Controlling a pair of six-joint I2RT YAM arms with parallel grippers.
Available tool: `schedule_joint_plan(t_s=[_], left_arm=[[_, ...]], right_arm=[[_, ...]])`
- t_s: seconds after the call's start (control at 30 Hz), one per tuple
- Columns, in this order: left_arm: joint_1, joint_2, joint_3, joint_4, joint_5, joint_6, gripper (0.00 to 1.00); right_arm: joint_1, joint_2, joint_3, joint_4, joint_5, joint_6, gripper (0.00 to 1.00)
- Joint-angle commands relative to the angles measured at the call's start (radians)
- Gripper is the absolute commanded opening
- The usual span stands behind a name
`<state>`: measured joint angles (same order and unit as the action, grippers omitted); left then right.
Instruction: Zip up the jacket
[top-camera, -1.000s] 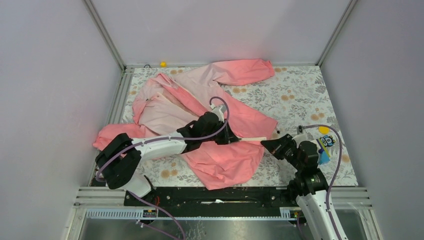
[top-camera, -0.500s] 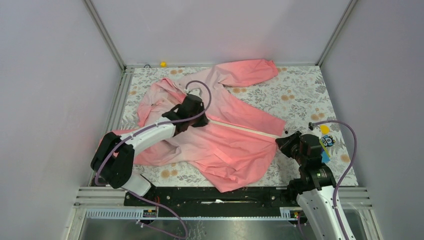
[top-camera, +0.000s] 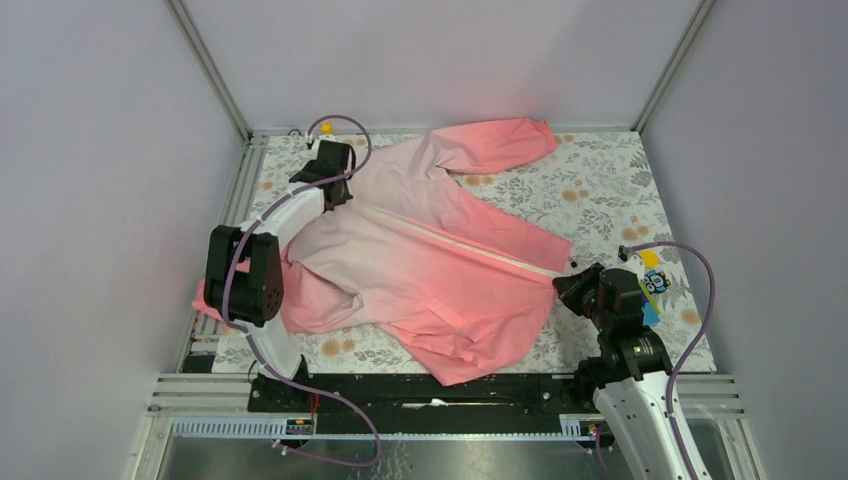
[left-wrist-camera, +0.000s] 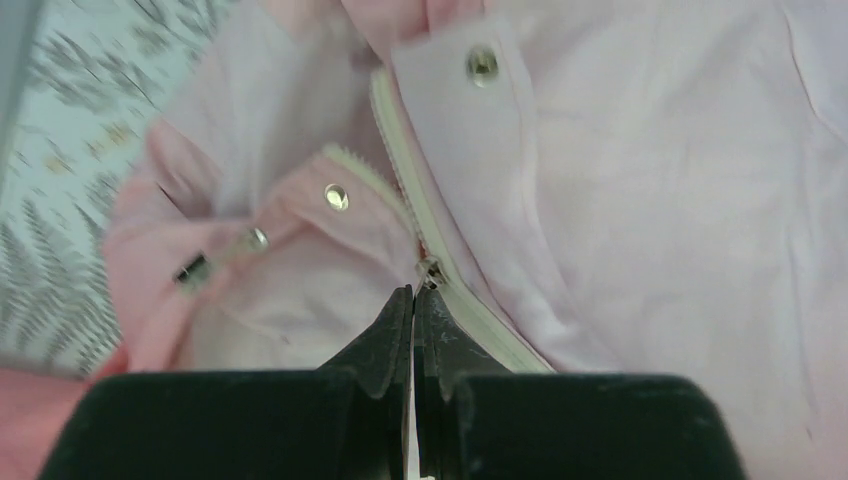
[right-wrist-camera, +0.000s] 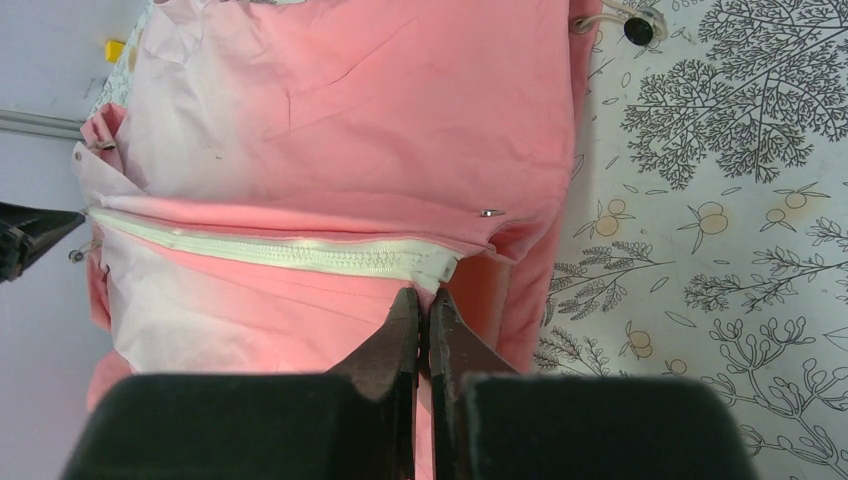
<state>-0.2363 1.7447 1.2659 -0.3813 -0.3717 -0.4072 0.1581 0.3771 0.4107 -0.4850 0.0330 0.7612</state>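
The jacket (top-camera: 430, 265) lies spread on the floral table, pale pink at the collar and coral at the hem. Its whitish zipper (top-camera: 460, 245) runs closed from the hem up to the collar. My left gripper (top-camera: 342, 198) is at the collar end. In the left wrist view it (left-wrist-camera: 413, 296) is shut on the small zipper pull (left-wrist-camera: 431, 272), just below the snap studs (left-wrist-camera: 336, 196). My right gripper (top-camera: 562, 285) is at the hem. In the right wrist view it (right-wrist-camera: 424, 298) is shut on the hem fabric at the bottom end of the zipper (right-wrist-camera: 280, 251).
A drawstring toggle (right-wrist-camera: 638, 30) lies on the floral cloth (right-wrist-camera: 720, 250) beside the hem. A small yellow object (top-camera: 326, 128) sits at the back rail. Cage walls and metal frame posts (top-camera: 205, 70) close in the table on three sides.
My left gripper has run from the middle of the jacket up along the zipper to the collar, closing the front. The jacket now lies flatter. My right gripper has stayed at the hem.
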Motion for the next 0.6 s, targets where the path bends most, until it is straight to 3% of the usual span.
schedule_joint_plan(t_s=[0.0, 0.37, 0.57], left_arm=[[0.082, 0.075, 0.144, 0.048, -0.218, 0.157, 0.00], [0.171, 0.242, 0.318, 0.083, -0.296, 0.317, 0.00], [0.181, 0.219, 0.324, 0.067, -0.266, 0.309, 0.00]], right_arm=[[-0.002, 0.002, 0.028, -0.019, 0.090, -0.016, 0.00], [-0.002, 0.010, 0.031, -0.010, 0.078, -0.029, 0.00], [-0.002, 0.060, -0.001, 0.058, -0.060, -0.049, 0.00]])
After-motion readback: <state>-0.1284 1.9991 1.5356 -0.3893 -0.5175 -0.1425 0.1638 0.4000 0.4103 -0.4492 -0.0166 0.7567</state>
